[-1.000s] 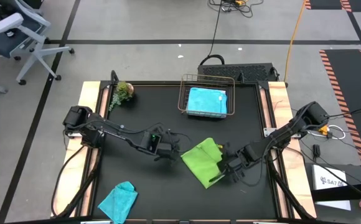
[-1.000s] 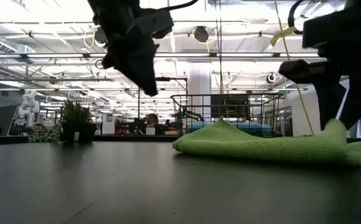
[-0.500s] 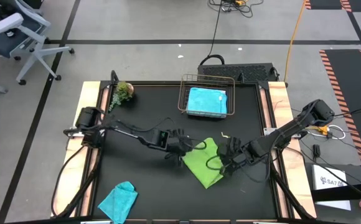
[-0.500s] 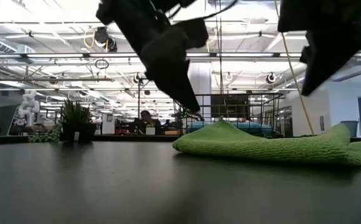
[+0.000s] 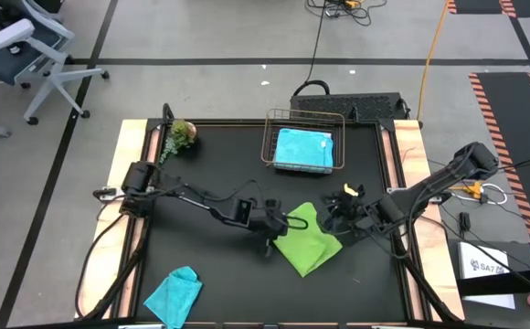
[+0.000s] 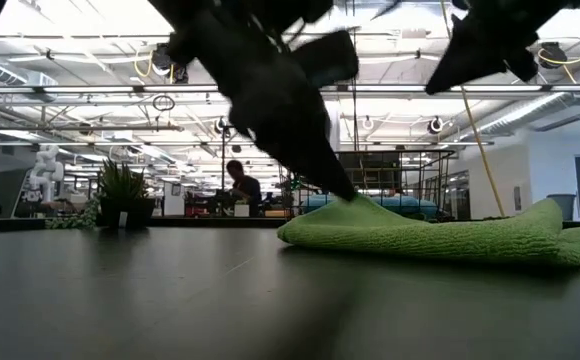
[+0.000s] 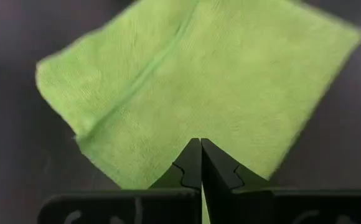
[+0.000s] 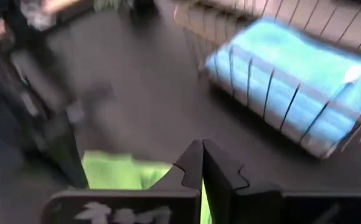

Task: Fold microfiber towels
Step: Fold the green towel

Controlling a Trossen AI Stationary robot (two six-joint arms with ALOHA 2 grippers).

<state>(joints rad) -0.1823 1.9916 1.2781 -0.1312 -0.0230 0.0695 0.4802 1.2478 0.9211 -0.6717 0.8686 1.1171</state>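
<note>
Taking the lime green microfiber towel [image 5: 307, 239] as the landmark, nearest the front edge of the black surface [image 5: 201, 174] and well off to the towel's left lies a crumpled teal microfiber cloth [image 5: 174, 294], not yet folded by the look of it. The lime green towel itself sits around the middle of the surface, doubled over once with a seam line showing across it in the left wrist view, so its fold looks under way but hardly finished. The left pincer [image 5: 272, 224] hovers above the towel's left part, not touching it, fingers pressed together. The right pincer [image 5: 340, 212] hangs just beside the towel's right corner, lifted clear of it, fingers likewise pressed together on nothing visible. Beyond the towel, in a wire basket [image 5: 270, 139], lies a neatly folded sky blue microfiber towel [image 5: 303, 149], apparently done. Farther left stands a small green plant [image 5: 182, 134].
</note>
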